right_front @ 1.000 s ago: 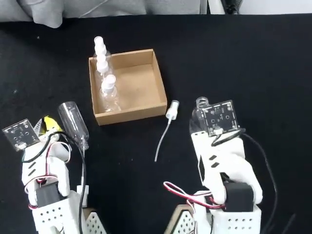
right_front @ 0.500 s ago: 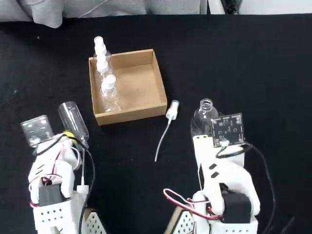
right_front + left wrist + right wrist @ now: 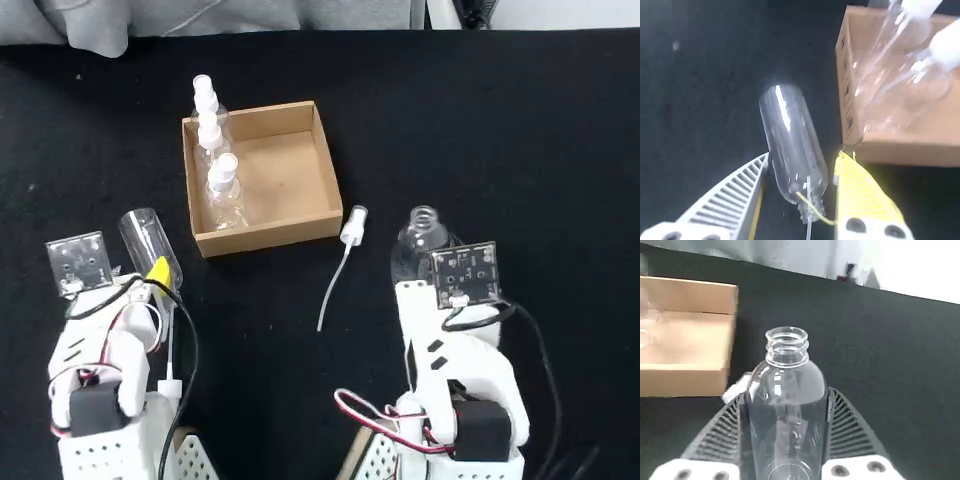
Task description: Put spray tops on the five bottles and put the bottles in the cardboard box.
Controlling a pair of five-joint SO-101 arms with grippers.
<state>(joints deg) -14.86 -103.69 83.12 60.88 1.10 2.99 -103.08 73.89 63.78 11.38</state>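
High view: 3 capped bottles (image 3: 225,195) are sitting in the cardboard box (image 3: 285,180); 2 are waiting uncapped outside. Left wrist: left gripper (image 3: 802,159) is gaping around the lying bottle (image 3: 790,145). Right wrist: right gripper (image 3: 786,394) is clamping the upright bottle (image 3: 786,367).

Even bright light, faint shadows, glints on bottle (image 3: 785,390)
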